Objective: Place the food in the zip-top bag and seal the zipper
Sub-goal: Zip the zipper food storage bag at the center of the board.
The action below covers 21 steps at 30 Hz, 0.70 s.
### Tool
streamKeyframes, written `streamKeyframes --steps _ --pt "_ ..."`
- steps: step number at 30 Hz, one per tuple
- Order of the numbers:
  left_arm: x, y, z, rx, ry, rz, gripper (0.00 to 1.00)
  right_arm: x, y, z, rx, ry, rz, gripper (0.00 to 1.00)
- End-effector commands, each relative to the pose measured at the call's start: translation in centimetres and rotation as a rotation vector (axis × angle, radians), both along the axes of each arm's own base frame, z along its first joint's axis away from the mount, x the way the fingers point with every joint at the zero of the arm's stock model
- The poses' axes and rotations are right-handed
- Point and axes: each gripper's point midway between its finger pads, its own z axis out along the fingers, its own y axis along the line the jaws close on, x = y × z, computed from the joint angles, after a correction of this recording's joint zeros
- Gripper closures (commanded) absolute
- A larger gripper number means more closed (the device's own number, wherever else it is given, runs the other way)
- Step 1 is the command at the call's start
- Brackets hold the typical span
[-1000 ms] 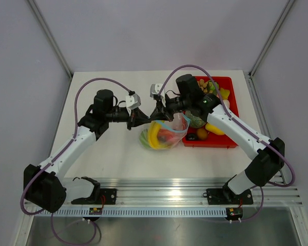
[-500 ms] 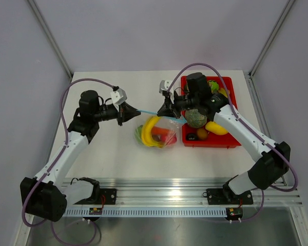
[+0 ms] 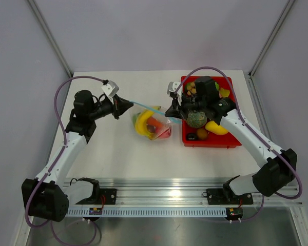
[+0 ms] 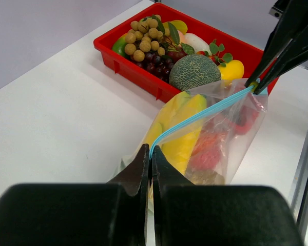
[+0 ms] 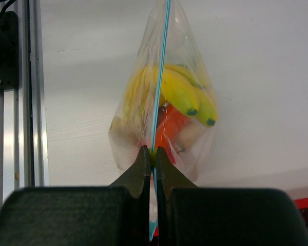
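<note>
My left claw (image 3: 128,104) is pinched shut on the left end of the zipper (image 4: 205,114). My right claw (image 3: 171,113) is clamped on its slider, short of the right end, so the teal strip runs taut between them. The zip-top bag (image 3: 156,128) hangs under that strip over the middle of the counter (image 3: 108,154), holding yellow bananas (image 5: 182,95) and a red-orange piece (image 5: 167,123). Just right of it sits the red tray (image 3: 210,145), with the green melon (image 3: 196,119) inside.
</note>
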Motion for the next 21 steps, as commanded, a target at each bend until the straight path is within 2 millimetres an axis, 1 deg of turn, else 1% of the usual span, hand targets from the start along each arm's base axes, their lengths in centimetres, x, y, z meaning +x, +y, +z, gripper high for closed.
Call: streamKeyframes --steps 1,4,5,10,15,18,19,21 --pt "2.8 3.2 4.6 -0.024 -0.164 0.191 1.0 -0.1 -2.3 0.2 -0.036 -0.004 -0.079 1.0" --pt "3.3 3.8 4.9 -0.027 -0.166 0.221 1.0 -0.3 -3.0 0.3 -0.042 -0.02 -0.103 1.0" --pt "3.4 3.9 4.9 -0.029 -0.164 0.227 1.0 -0.4 -3.2 -0.1 -0.049 -0.017 -0.108 1.0" --pt "3.8 4.2 5.3 -0.032 -0.165 0.244 1.0 -0.5 -4.2 -0.2 -0.061 -0.023 -0.143 1.0" --pt "4.0 4.6 5.1 -0.025 -0.161 0.258 1.0 -1.1 -5.1 -0.8 -0.075 -0.016 -0.175 1.0" --pt "4.1 4.8 5.0 -0.025 -0.158 0.261 1.0 -1.6 -5.7 -0.5 -0.071 -0.027 -0.196 1.0" --pt "4.1 4.8 4.9 -0.022 -0.157 0.262 1.0 -1.8 -5.9 0.0 -0.063 -0.045 -0.204 1.0" --pt "4.1 4.8 5.0 -0.023 -0.156 0.261 1.0 -2.1 -6.3 -0.1 -0.067 -0.051 -0.218 1.0"
